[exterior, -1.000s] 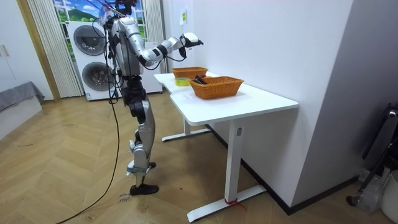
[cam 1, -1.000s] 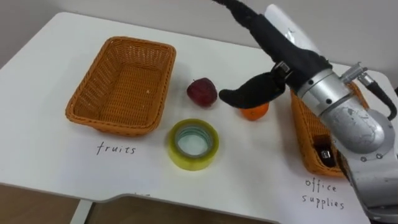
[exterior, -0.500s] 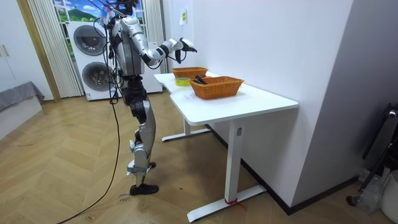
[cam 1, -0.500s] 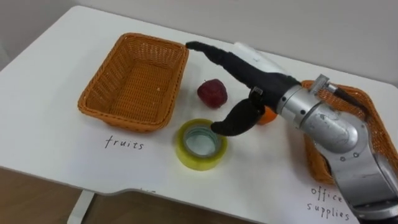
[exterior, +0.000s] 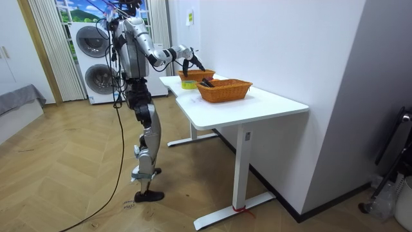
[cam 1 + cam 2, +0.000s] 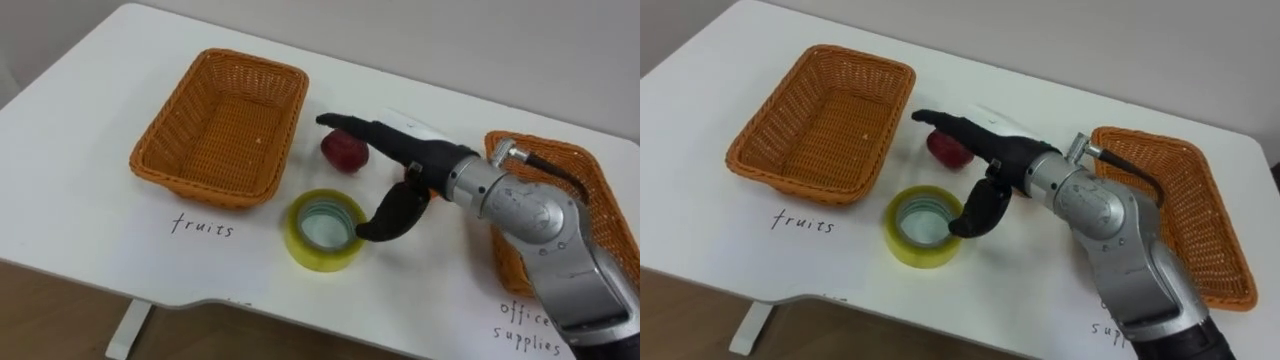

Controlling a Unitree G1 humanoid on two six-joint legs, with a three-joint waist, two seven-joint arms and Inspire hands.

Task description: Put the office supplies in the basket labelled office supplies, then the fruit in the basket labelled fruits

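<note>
My right hand [image 6: 415,160] reaches in from the right, open. Its straight fingers [image 6: 940,122] lie over a dark red apple [image 6: 343,152] and its thumb [image 6: 385,222] points down beside a yellow tape roll [image 6: 325,230]. I cannot tell whether the fingers touch the apple. The tape roll lies flat on the white table [image 6: 90,210], near its front edge. An empty wicker basket [image 6: 165,165] marked "fruits" stands at the left. The wicker basket [image 6: 1140,135] marked "office supplies" stands at the right, partly behind my forearm. The hand hides the orange.
In the room view I stand at the far end of the white desk [image 5: 257,106], arm stretched over it, with two washing machines [image 5: 96,61] behind me. The table's front edge runs close below the tape roll.
My right hand has swung left from above the orange by the office basket and dropped lower, so it now lies over the apple and beside the tape roll. The view shifted slightly.
</note>
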